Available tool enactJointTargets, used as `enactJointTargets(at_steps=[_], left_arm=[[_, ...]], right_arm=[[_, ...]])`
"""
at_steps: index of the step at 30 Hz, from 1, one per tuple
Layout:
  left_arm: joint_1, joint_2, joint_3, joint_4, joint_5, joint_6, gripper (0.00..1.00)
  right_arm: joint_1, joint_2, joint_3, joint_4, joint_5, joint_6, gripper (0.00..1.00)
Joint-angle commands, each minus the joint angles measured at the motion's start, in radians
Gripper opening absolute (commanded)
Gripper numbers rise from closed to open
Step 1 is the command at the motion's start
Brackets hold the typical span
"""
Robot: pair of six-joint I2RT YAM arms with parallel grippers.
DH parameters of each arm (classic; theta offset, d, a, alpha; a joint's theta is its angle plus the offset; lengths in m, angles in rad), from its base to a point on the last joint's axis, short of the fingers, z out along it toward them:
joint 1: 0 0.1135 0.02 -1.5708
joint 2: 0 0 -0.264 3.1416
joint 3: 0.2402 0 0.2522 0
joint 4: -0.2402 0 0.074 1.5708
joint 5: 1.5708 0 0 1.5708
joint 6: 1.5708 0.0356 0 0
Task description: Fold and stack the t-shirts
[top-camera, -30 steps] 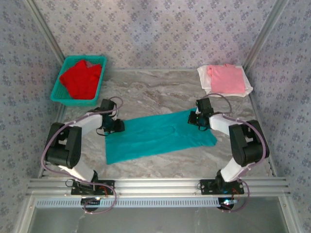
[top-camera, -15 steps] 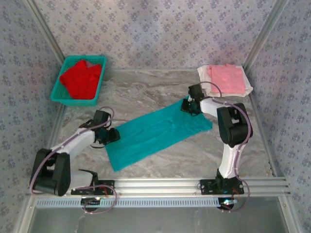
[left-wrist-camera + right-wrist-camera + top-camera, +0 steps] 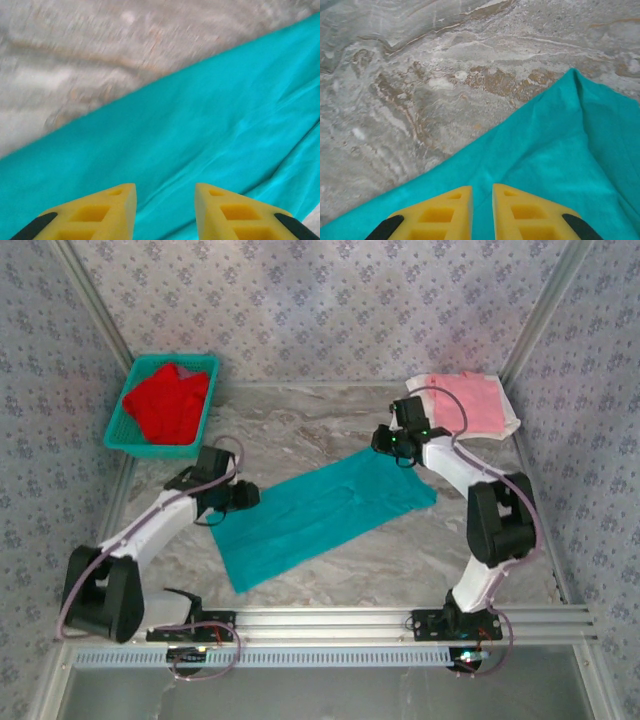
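Note:
A teal t-shirt lies folded into a long strip, running diagonally across the marble table. My left gripper hovers at its near-left end. In the left wrist view its jaws stand open above the teal cloth with nothing between them. My right gripper is at the strip's far-right corner. Its yellow fingers are a narrow gap apart over the teal cloth, which lies flat beneath. A red t-shirt sits in the basket. A pink t-shirt rests on a white one.
A teal mesh basket stands at the back left by the wall. The pink and white stack occupies the back right corner. Bare marble stretches behind the teal strip, and more lies in front of it. Patterned walls close in three sides.
The teal strip has swung from nearly level to diagonal. My right gripper moved towards the back and its jaws parted slightly. The left arm shifted and stayed at the strip's left end.

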Motion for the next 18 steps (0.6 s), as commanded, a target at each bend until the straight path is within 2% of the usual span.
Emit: enactJointTargets(at_steps=[1,9,18], left_arm=[[-0.012,0.1,0.094,0.067,0.044,0.061,0.35],[-0.045,0.362,0.244,0.107,0.057,0.109,0.31],[-0.047,0.424,0.184,0.14,0.006,0.106,0.3]], right_arm=[[-0.004,-0.077,-0.104,-0.043,0.028,0.011,0.2],[-0.018,-0.083,-0.204,-0.029,0.041,0.033,0.17],[0.001,0.063,-0.172,-0.012,0.022,0.07,0.16]])
